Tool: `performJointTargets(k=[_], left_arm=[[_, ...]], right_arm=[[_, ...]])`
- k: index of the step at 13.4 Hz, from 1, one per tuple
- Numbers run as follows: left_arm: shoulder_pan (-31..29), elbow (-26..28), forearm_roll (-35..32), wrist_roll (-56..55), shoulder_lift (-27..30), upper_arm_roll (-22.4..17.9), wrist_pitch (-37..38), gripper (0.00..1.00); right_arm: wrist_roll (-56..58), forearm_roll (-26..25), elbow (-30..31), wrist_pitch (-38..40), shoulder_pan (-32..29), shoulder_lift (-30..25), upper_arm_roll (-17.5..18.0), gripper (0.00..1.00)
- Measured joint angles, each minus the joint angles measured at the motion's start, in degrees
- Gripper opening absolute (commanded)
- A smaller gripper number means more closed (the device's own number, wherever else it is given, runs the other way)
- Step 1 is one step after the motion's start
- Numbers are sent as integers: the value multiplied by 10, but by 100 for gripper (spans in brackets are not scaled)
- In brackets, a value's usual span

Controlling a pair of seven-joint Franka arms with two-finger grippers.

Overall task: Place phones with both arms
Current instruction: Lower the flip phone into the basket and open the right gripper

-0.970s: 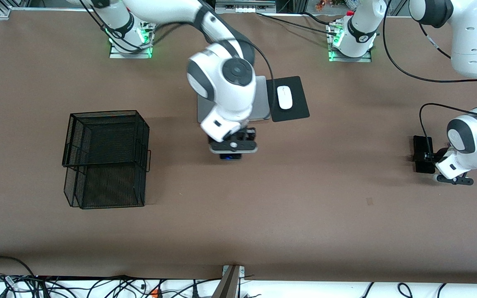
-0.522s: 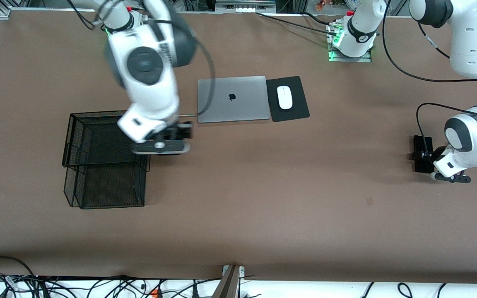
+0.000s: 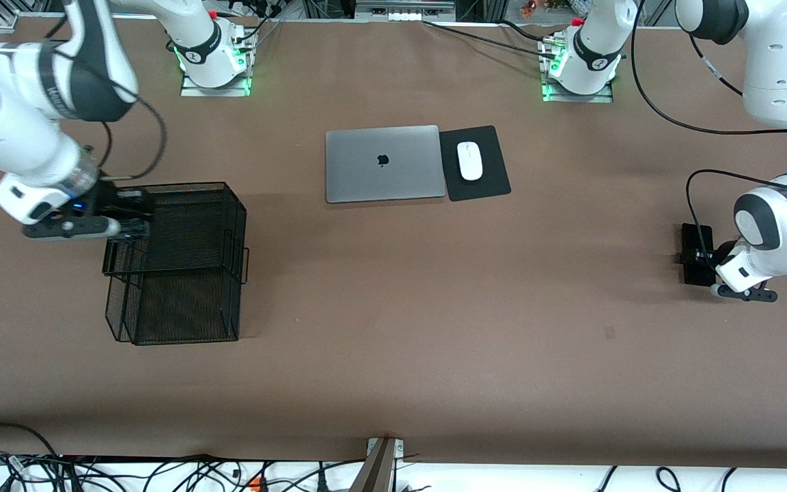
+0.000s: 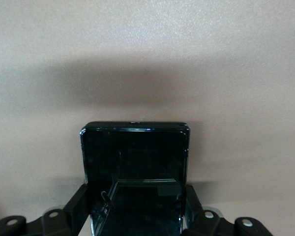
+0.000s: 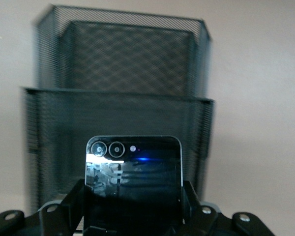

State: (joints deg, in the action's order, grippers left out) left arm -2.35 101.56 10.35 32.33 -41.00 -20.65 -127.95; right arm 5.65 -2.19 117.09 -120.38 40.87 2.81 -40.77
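Black mesh basket (image 3: 182,263) at left-centre looks empty, so neither phone is placed yet: right hand (image 3: 130,225) over its rim pinches the black folded phone (image 5: 132,169), left hand (image 3: 697,258) at right edge pinches the dark folded phone (image 4: 134,167) on the surface (image 3: 434,307).

Only an apple logo on the grey laptop (image 3: 383,162).

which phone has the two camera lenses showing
The folded phone in the right gripper, carried at the black mesh basket. The dark folded phone in the left gripper shows only a plain black face.
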Motion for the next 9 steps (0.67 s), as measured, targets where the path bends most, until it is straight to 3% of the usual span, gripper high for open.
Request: performJointTargets(k=[2,5,9], left_arm=[[0,0,0,1,0,0,0,43],[3,-4,0,3,9,4,7,43],[14,-59,0,3,36,6,103,43]], right_arm=[[24,0,50,-54,0,-6,-27,0],[24,5,103,-110,4,1,-27,0],[24,35,112,-132,6,34,-27,0]])
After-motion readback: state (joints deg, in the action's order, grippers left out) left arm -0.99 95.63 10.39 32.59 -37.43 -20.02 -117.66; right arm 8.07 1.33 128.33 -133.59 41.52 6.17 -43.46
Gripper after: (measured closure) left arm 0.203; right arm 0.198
